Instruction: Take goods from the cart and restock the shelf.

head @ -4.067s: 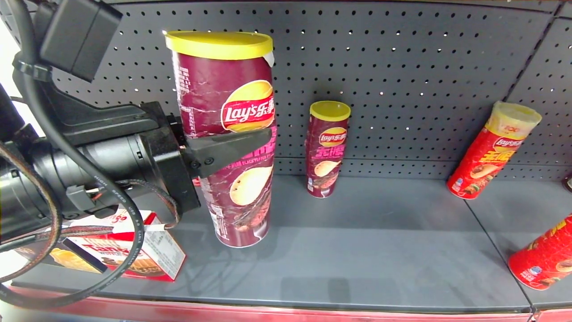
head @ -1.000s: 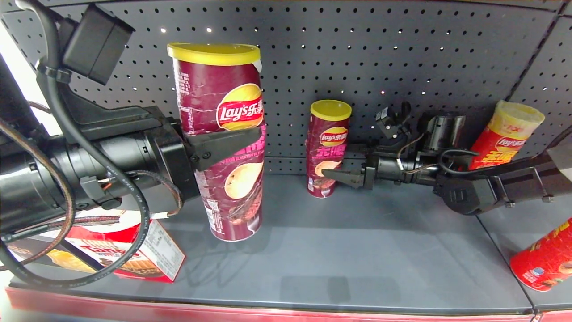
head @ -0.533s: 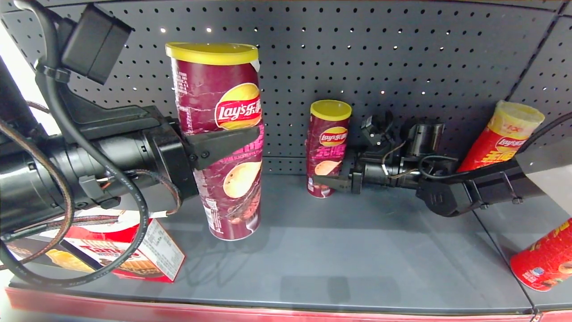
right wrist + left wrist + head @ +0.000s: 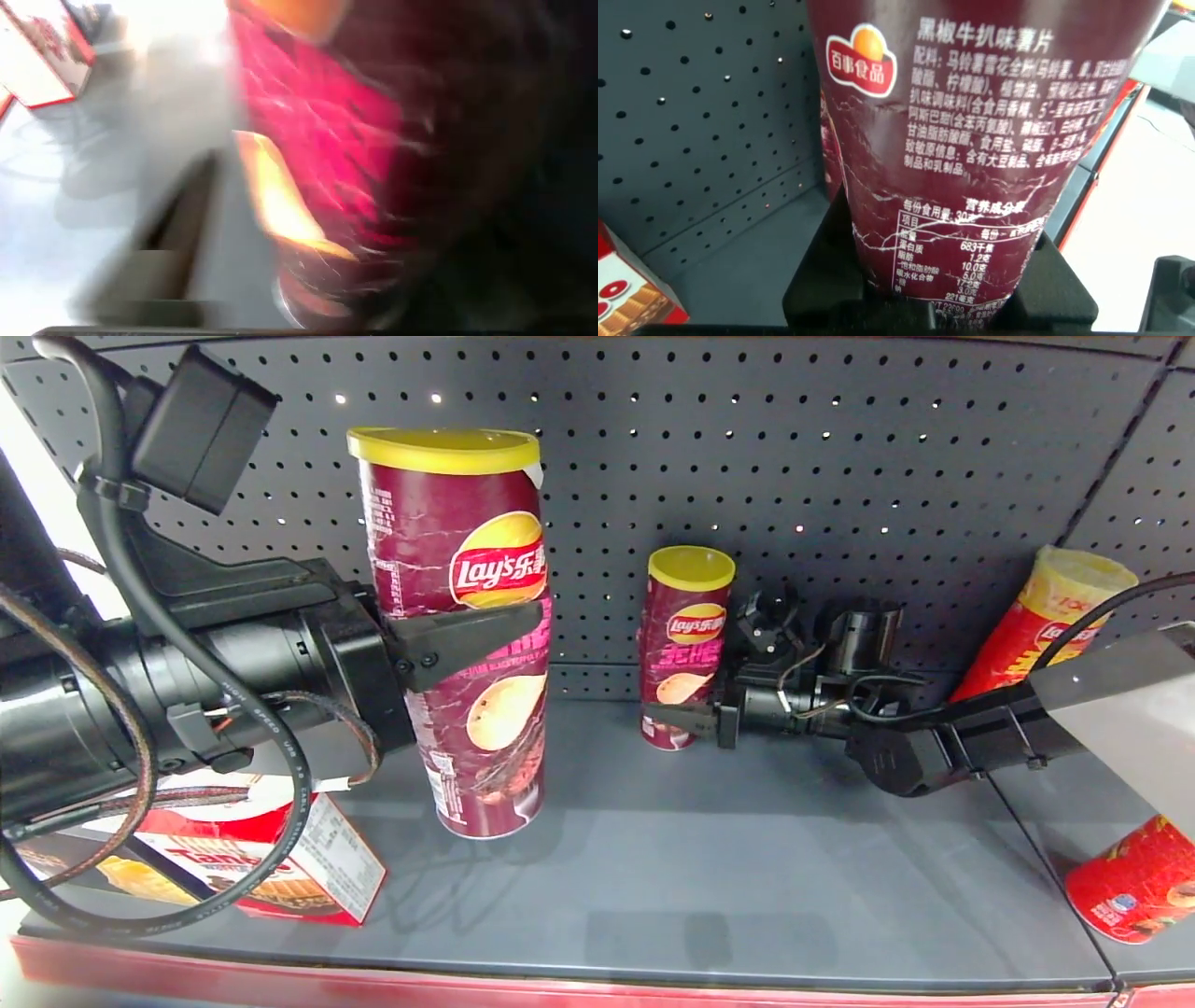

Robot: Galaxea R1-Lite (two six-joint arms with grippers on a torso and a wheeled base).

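Maroon chip can [image 4: 453,616] — upright and apparently just clear of the shelf [image 4: 709,877], toward its left front — is clamped about its middle by the left gripper [image 4: 485,633], a side hold that likely keeps it vertical for setting down. Right gripper [image 4: 677,717] lies at the base of a second maroon can [image 4: 686,616] standing against the pegboard [image 4: 840,476] — perhaps to steady or shift it; it has not yet closed.
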